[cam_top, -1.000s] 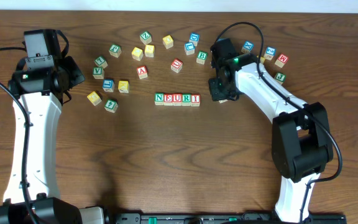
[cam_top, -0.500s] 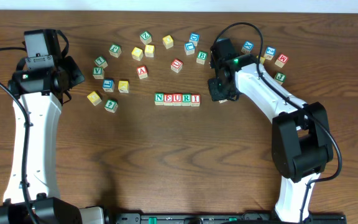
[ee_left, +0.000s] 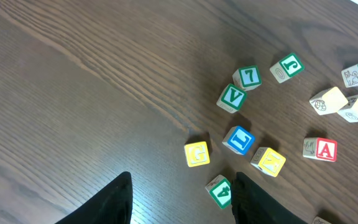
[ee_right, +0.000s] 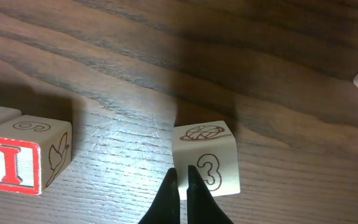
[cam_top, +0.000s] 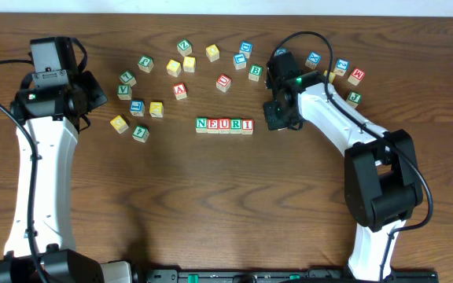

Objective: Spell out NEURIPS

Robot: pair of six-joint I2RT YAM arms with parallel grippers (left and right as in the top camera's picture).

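Observation:
Five cubes stand in a row at mid-table: green N (cam_top: 201, 124), E (cam_top: 213, 125), red U (cam_top: 224, 125), green R (cam_top: 236, 125), red I (cam_top: 248, 125). My right gripper (cam_top: 276, 119) is just right of the I and hides whatever lies under it. In the right wrist view its fingers (ee_right: 182, 180) are shut, empty, tips against a pale cube (ee_right: 205, 157) showing a 3 and a drawing. That cube sits a gap right of the I cube (ee_right: 17, 163). No P face shows. My left gripper (cam_top: 93, 93) hangs open and empty at far left.
Loose cubes are scattered behind the row: A (cam_top: 180, 91), V (cam_top: 124, 92), several yellow-topped ones such as (cam_top: 156, 109), B (cam_top: 255, 71), W (cam_top: 357, 76), J (cam_top: 354, 98). The left wrist view shows V (ee_left: 232, 98), A (ee_left: 321, 149) and a green 4 cube (ee_left: 220, 191).
My right gripper has stayed near the I end of the row, and still covers the cube overhead. The left arm has not moved.

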